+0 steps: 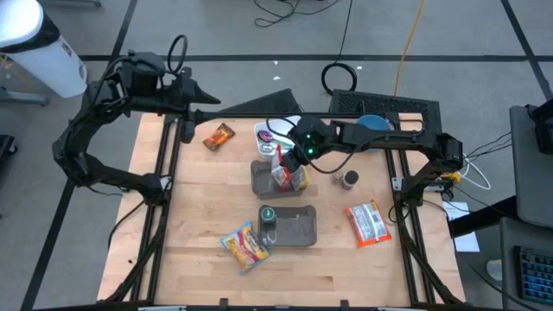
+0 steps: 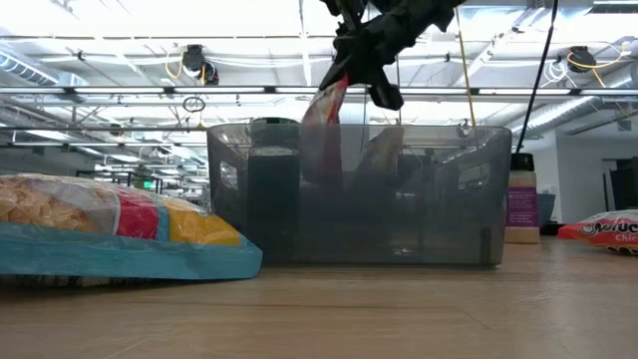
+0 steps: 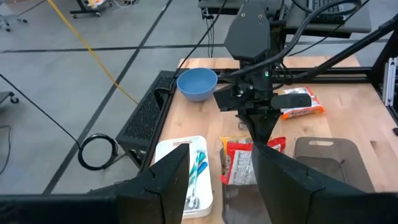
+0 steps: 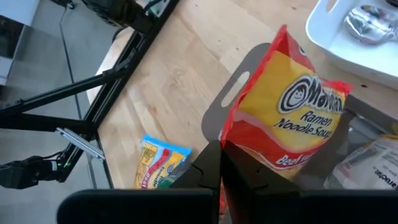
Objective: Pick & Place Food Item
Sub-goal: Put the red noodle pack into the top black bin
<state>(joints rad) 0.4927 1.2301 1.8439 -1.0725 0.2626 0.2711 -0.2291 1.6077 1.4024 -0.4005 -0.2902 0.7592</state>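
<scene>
My right gripper [image 1: 289, 161] is shut on a red and yellow ramen noodle packet [image 4: 292, 115] over the far grey bin [image 1: 262, 180] at the table's middle. In the low view the packet [image 2: 327, 112] hangs from the gripper [image 2: 351, 72], and its lower part reaches down behind the bin's wall [image 2: 449, 199]. Another pale packet [image 4: 367, 163] lies in the same bin. My left gripper [image 3: 227, 186] is open and empty, high at the far left [image 1: 197, 93], and it looks toward the bin. My right gripper pinches the ramen packet by one sealed edge [image 4: 235, 148] between its two shut fingers [image 4: 208, 168]. The fingers come from above, slanting down. The packet hangs tilted below them, its lower part inside the bin. I cannot tell whether it touches the bin's floor.
A second grey bin [image 1: 298, 229] with a dark green-lidded can [image 1: 268, 216] stands nearer. A blue and yellow ramen noodle packet, a red and white packet [image 1: 367, 222], an orange packet [image 1: 218, 136], a jar [image 1: 350, 180], a white utensil tray [image 1: 268, 136] and a blue bowl [image 1: 373, 125] lie around.
</scene>
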